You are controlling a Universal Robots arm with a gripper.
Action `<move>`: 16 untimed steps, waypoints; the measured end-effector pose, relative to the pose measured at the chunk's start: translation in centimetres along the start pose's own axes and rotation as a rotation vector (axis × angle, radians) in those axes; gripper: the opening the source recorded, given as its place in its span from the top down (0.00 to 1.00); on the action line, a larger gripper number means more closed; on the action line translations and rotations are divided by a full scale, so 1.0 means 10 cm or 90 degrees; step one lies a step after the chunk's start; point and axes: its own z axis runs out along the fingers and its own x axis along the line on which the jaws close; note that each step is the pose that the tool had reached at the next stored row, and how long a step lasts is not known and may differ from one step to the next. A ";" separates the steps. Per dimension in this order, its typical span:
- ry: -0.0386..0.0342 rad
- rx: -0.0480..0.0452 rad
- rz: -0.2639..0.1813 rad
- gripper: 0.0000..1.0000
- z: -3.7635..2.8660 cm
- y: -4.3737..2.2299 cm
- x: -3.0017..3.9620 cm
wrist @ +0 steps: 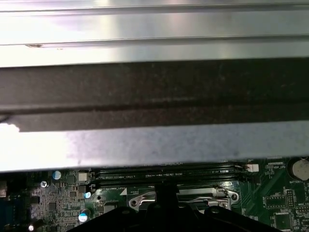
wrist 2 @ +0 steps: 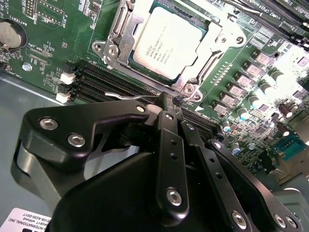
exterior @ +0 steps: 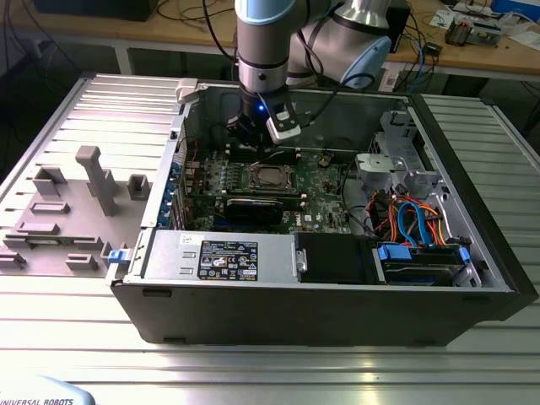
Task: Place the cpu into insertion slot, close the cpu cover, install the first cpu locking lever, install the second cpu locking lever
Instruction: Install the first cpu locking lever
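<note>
The cpu (wrist 2: 166, 41) lies flat in the insertion slot (wrist 2: 191, 83), its silver-grey top showing through the window of the cpu cover (wrist 2: 119, 35), which is down over it. A thin metal locking lever (wrist 2: 128, 96) runs beside the socket, between it and the memory slots, up to my gripper (wrist 2: 169, 102). The black fingers are drawn together, with their tips at that lever. In the exterior view the gripper (exterior: 253, 143) hangs inside the open computer case, just behind the socket (exterior: 268, 175). The first wrist view catches the socket's edge (wrist: 186, 195) under the case wall.
Long memory slots (wrist 2: 106, 79) lie right by the fingertips. A black graphics card (exterior: 253, 207), a power supply (exterior: 219, 253) and a drive bay with coloured cables (exterior: 418, 219) fill the case. A grey fixture (exterior: 93, 177) stands at the exterior view's left.
</note>
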 end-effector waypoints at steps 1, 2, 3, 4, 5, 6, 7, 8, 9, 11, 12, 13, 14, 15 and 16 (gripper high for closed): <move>0.0000 0.0000 0.000 0.89 0.004 0.000 -0.001; 0.0000 0.0000 0.000 0.89 0.006 -0.001 -0.002; 0.0000 0.0000 0.001 0.89 0.011 -0.001 -0.003; 0.0000 0.0000 0.001 0.89 0.014 -0.001 -0.004; -0.0001 0.0000 0.001 0.89 0.017 -0.001 -0.005; -0.0001 0.0000 0.001 0.89 0.021 -0.002 -0.005; -0.0001 0.0001 0.001 0.89 0.023 -0.002 -0.006; -0.0001 0.0001 0.002 0.89 0.028 -0.003 -0.007; -0.0002 0.0001 0.002 0.89 0.033 -0.003 -0.009; 0.0001 -0.0072 0.002 0.89 0.038 -0.009 -0.012; 0.0005 -0.0141 0.002 0.89 0.045 -0.027 -0.014; 0.0009 -0.0216 0.003 0.89 0.048 -0.042 -0.017; 0.0009 -0.0233 0.003 0.89 0.048 -0.045 -0.018; 0.0009 -0.0234 0.003 0.89 0.044 -0.046 -0.018; 0.0009 -0.0234 0.003 0.89 0.031 -0.045 -0.018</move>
